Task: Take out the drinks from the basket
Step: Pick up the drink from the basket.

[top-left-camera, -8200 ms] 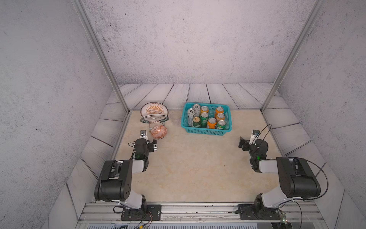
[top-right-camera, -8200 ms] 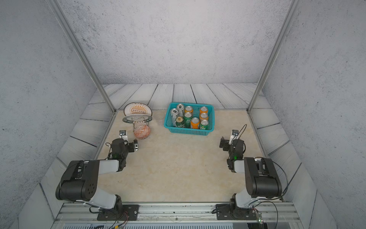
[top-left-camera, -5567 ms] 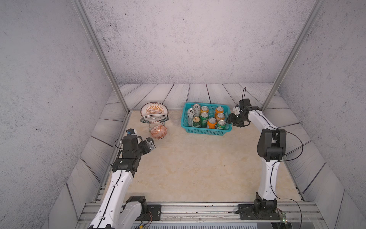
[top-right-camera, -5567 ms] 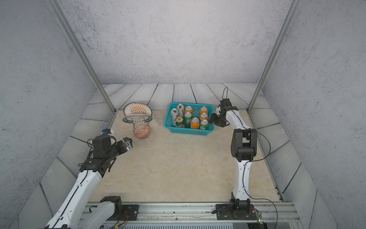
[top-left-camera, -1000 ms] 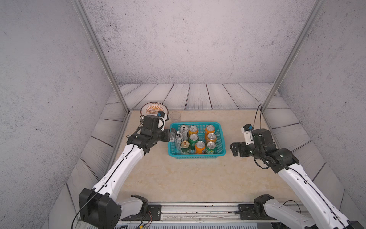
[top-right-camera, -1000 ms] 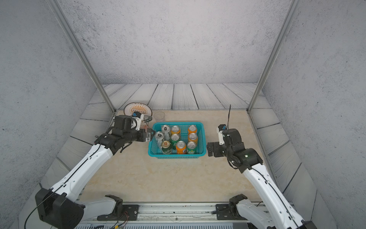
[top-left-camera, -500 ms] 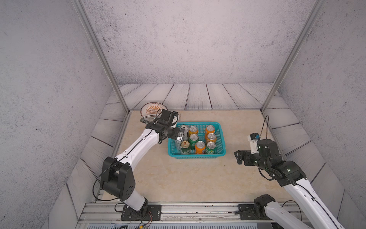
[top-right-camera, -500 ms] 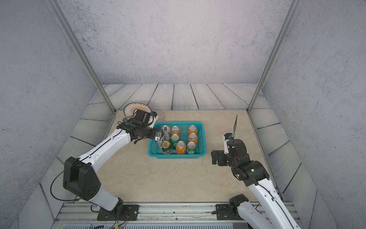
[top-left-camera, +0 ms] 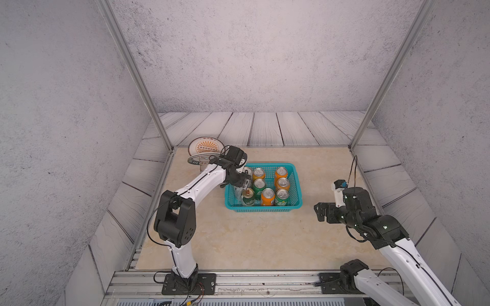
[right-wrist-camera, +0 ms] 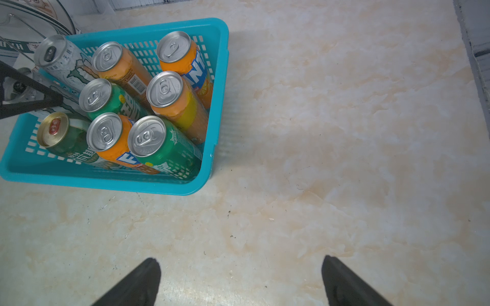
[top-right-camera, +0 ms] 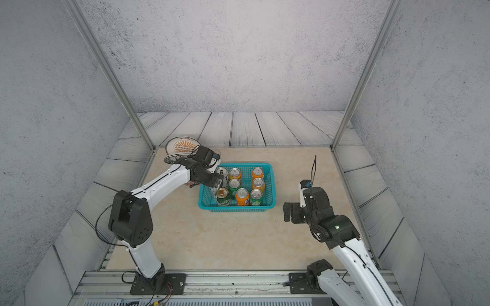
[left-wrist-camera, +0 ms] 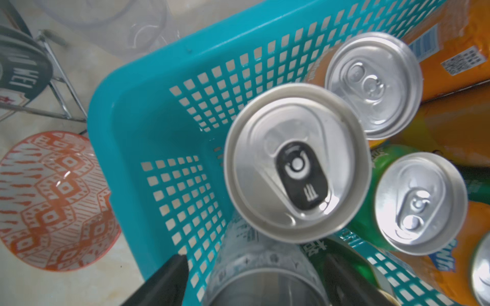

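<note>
The teal basket (top-left-camera: 262, 210) (top-right-camera: 236, 209) (right-wrist-camera: 106, 182) holds several upright drinks: orange cans (top-left-camera: 281, 172), green cans (top-left-camera: 258, 185), a gold-topped green can (right-wrist-camera: 53, 128) and a tall silver-white can (left-wrist-camera: 297, 159) (right-wrist-camera: 50, 50). My left gripper (top-left-camera: 245, 185) (top-right-camera: 217, 184) (left-wrist-camera: 257, 258) reaches into the basket's left end. Its fingers (left-wrist-camera: 164, 280) straddle a second silver-white can (left-wrist-camera: 265, 278), and mesh shows in a gap beside it. My right gripper (top-left-camera: 319, 212) (top-right-camera: 287, 212) (right-wrist-camera: 240, 261) hangs open and empty over bare table, right of the basket.
A wire dish rack with patterned plates (top-left-camera: 202, 148) stands behind the basket's left end. An orange-patterned bowl (left-wrist-camera: 53, 198) and a clear cup (left-wrist-camera: 119, 21) sit just outside that end. Metal frame posts (top-left-camera: 135, 74) rise at the back corners.
My left gripper has risen and moved around the silver-white can at the basket's left end and its fingers have narrowed. The right gripper rose, moved toward the front and stays wide.
</note>
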